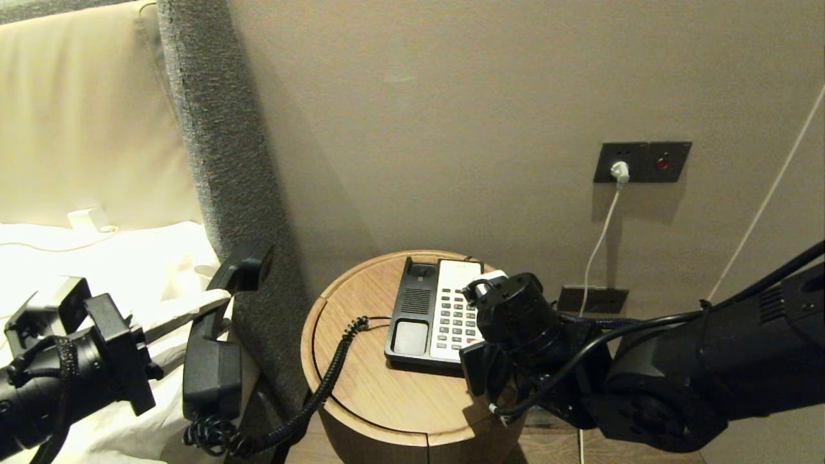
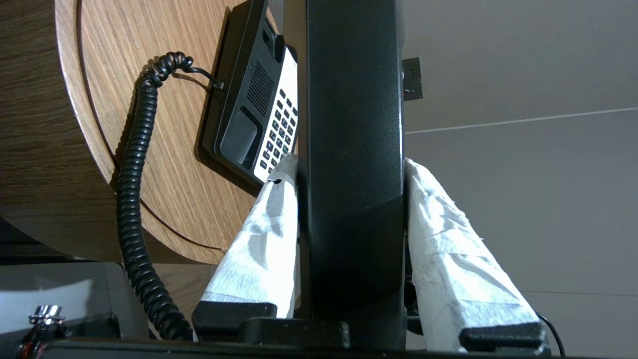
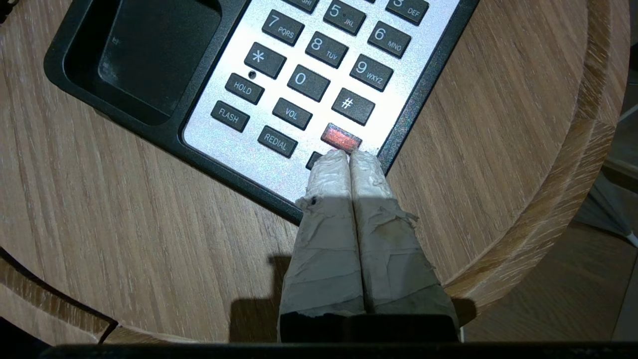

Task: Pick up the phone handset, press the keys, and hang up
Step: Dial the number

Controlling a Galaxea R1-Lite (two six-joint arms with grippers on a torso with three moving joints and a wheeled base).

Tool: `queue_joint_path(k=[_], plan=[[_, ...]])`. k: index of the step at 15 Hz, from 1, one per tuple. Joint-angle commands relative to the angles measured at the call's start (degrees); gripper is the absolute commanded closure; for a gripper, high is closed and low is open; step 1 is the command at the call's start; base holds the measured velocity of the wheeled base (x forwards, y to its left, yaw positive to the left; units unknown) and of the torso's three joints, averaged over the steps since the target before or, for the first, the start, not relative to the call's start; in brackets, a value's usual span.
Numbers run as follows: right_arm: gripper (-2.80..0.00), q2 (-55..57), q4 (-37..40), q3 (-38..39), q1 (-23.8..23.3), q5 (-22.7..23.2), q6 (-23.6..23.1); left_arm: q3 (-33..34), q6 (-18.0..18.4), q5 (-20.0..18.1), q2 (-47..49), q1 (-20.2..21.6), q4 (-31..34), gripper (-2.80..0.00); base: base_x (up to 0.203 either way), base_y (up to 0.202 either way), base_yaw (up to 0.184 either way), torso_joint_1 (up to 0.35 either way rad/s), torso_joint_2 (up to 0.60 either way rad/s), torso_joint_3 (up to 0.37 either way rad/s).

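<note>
Pressing calls for a straight, gentle push: your right end effector (image 3: 349, 162), fingers together, sits at the low edge of the keys (image 3: 319, 75), tips beside the red key (image 3: 341, 137). Center on one key before pushing. Keep the left end effector (image 2: 351, 169) clamped on the phone handset (image 1: 216, 335), held left of the surface (image 1: 361, 386).

On the keys (image 3: 309, 80) of the phone (image 3: 149, 75), seen in the right wrist view, white print is read: 5 JKL, 6 MNO, 7 PQRS, 8 TUV, 9 WXYZ, *, 0, #, HOLD, FLASH, VOL and REDIAL; DEF is read on a cut-off key. The red key (image 3: 341, 137) carries no legible mark.
</note>
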Motion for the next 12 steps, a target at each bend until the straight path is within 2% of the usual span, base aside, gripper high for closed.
queue_joint_path(k=[1,8,12], plan=[[0.00,0.52,0.17,0.10,0.00,-0.07,0.08,-0.08,-0.36,-0.20,0.54,0.02,-0.25,0.00,0.000,0.000,0.000,0.000,0.00,0.000],[0.00,-2.16,0.35,-3.57,-0.07,-0.15,0.52,0.46,-0.45,-0.20,-0.18,-0.01,-1.43,0.00,0.000,0.000,0.000,0.000,0.00,0.000],[0.00,-6.09,0.56,-3.84,-0.69,-0.36,0.50,0.58,1.01,-0.20,-1.02,-0.07,-1.74,0.00,0.000,0.000,0.000,0.000,0.00,0.000]])
